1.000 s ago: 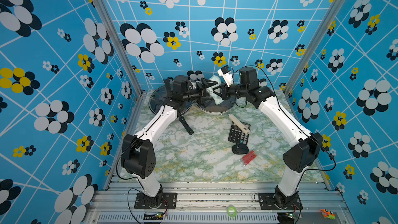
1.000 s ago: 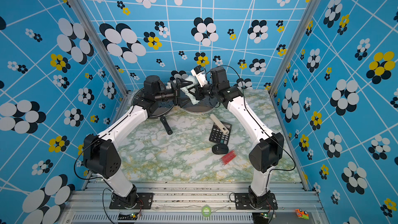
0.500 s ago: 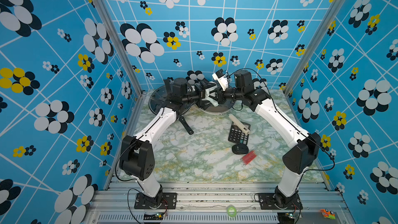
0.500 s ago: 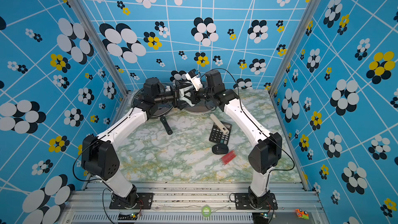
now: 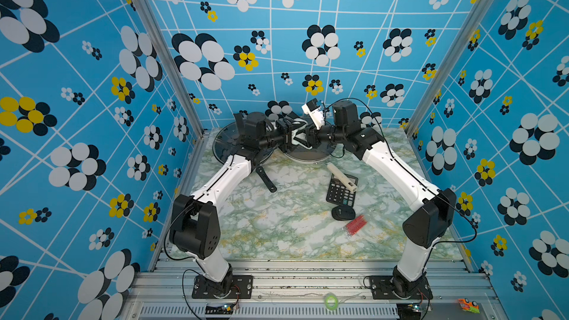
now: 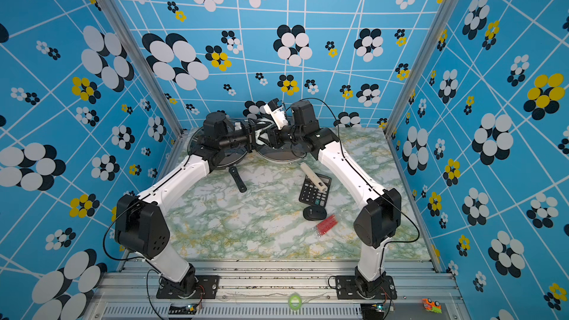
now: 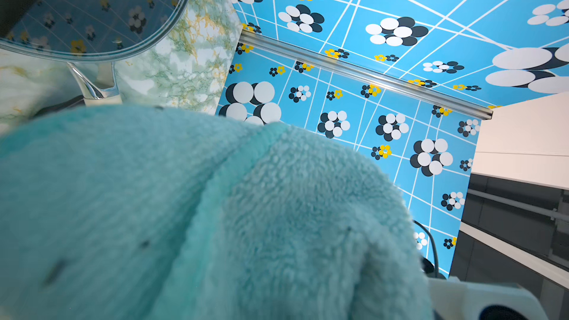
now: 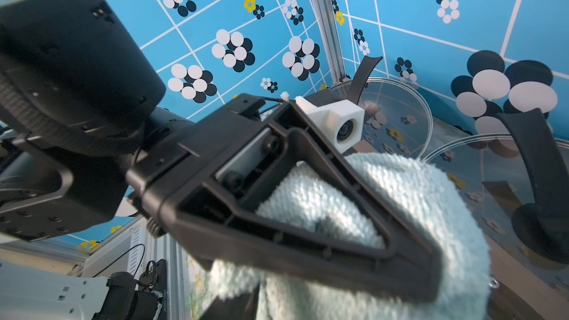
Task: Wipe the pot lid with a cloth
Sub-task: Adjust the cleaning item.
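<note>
Pale mint-green terry cloth (image 7: 246, 210): held aloft at the back of the green-veined marble worktop (image 5: 286, 226), bunched between the left hand (image 5: 289, 140) and the right hand (image 5: 309, 138), high above a round clear glass pot lid (image 5: 311, 156). The left hand is still closing on the cloth; whether the right hand grips it or only stands about it cannot be told. Step judged: cloth readied over the lid, wiping not yet begun; a single sure grip is called for next, then the cloth lowered flat onto the glass.

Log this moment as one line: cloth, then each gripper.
cloth: held above glass lid, not wiping | left gripper: closing on cloth | right gripper: at cloth, grip unclear
</note>
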You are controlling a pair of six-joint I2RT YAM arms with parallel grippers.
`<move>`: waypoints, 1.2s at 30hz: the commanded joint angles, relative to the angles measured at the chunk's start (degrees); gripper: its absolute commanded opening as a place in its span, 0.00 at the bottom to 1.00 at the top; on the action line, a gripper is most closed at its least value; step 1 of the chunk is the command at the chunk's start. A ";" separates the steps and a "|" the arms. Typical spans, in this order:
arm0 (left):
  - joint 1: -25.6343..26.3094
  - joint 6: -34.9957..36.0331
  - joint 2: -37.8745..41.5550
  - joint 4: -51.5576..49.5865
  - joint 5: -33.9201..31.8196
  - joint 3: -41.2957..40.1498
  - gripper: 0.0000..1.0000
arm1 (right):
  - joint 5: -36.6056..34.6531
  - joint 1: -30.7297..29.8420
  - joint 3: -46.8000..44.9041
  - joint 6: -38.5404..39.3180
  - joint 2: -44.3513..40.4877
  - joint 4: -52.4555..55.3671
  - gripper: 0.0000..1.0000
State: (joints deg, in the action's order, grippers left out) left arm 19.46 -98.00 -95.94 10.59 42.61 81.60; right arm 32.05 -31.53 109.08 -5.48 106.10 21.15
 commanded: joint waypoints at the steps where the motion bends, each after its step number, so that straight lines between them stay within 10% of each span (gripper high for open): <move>1: -0.66 0.38 2.98 0.84 0.06 -2.25 0.56 | -1.55 -0.04 4.15 -0.08 1.53 0.95 0.49; 10: -3.45 1.48 4.59 2.58 -2.70 -4.21 0.26 | -2.35 0.61 1.90 2.23 -4.75 5.81 0.61; 23: -9.97 12.84 10.97 -3.57 -6.62 -7.05 0.07 | -8.96 11.83 -8.78 -5.96 -14.49 -2.18 0.75; 36: -10.14 34.95 23.93 -25.22 -19.13 -8.50 0.01 | -19.09 11.50 7.38 1.52 8.75 -2.33 0.78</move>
State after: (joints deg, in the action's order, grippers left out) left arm 9.21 -70.65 -74.76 -7.60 28.40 74.35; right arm 15.38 -19.46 111.50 -8.01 110.24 18.61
